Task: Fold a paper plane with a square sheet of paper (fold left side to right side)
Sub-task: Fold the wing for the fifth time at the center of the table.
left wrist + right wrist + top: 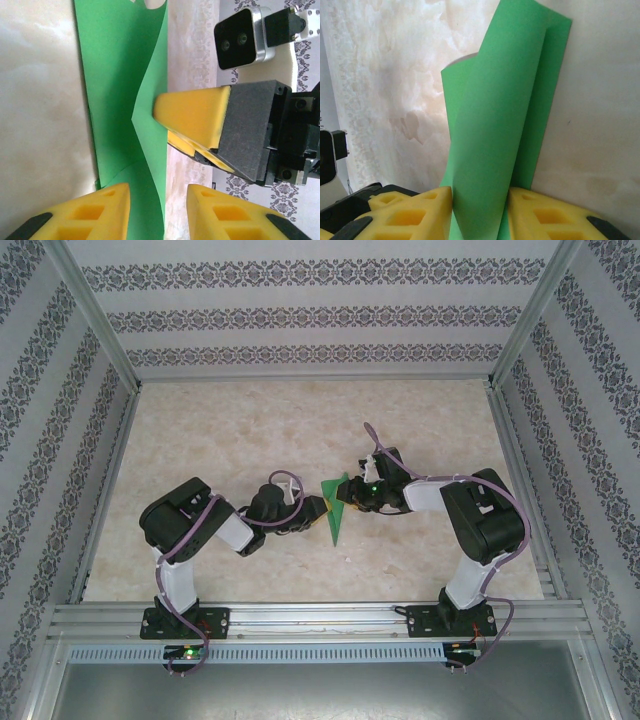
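The square sheet of paper [335, 508] is bright green and lies partly folded, as a narrow pointed shape, at the middle of the table between both arms. My left gripper [316, 512] sits at its left side. In the left wrist view the left gripper [157, 192] is open: the paper [120, 75] stands against the left finger, with bare table before the right finger. My right gripper [352, 496] comes in from the right. Its yellow fingers [192, 114] pinch the paper's raised edge. In the right wrist view the curled flap [505, 100] fills the right gripper [480, 192].
The marble-patterned table [230, 430] is walled by patterned panels on three sides, with an aluminium rail [320, 618] along the near edge. The right arm's wrist camera [241, 37] hangs close above the right gripper's fingers.
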Available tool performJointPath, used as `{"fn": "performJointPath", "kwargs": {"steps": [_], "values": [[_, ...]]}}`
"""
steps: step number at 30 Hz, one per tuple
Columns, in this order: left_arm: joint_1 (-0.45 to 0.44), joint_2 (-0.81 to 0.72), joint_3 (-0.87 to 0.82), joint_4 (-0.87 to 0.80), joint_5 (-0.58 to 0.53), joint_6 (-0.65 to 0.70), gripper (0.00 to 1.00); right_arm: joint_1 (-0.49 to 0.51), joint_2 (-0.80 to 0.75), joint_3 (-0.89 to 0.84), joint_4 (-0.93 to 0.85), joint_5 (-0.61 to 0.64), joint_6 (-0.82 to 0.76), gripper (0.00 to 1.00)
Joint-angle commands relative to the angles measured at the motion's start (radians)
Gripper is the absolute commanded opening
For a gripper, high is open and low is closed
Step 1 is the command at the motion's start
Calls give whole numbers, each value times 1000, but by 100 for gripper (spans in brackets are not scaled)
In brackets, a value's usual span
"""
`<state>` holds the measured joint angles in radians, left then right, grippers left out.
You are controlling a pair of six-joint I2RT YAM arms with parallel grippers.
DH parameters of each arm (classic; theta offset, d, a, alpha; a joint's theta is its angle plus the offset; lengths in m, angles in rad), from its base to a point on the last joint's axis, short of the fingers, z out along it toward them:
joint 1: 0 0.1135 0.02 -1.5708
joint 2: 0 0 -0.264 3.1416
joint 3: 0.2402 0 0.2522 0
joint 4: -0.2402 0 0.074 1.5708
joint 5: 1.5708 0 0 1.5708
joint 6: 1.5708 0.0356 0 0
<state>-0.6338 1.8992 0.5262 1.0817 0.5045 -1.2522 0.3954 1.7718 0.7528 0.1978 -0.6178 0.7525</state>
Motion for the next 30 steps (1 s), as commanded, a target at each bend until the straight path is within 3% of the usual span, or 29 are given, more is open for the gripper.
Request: {"fn": "performJointPath", "kwargs": {"steps": [1,12,24,30], "values": [[20,28,36,-32,12,40,35,28,60,-1,-17,62,-38,36],[29,92,108,-60,31,42,34,30,60,2,-26,66,-42,36],[39,88,143,-158,-4,95,10,36,69,10,-52,81,-58,36],[44,92,147,-186,-12,114,8,37,73,13,-61,87,-65,36]]}}
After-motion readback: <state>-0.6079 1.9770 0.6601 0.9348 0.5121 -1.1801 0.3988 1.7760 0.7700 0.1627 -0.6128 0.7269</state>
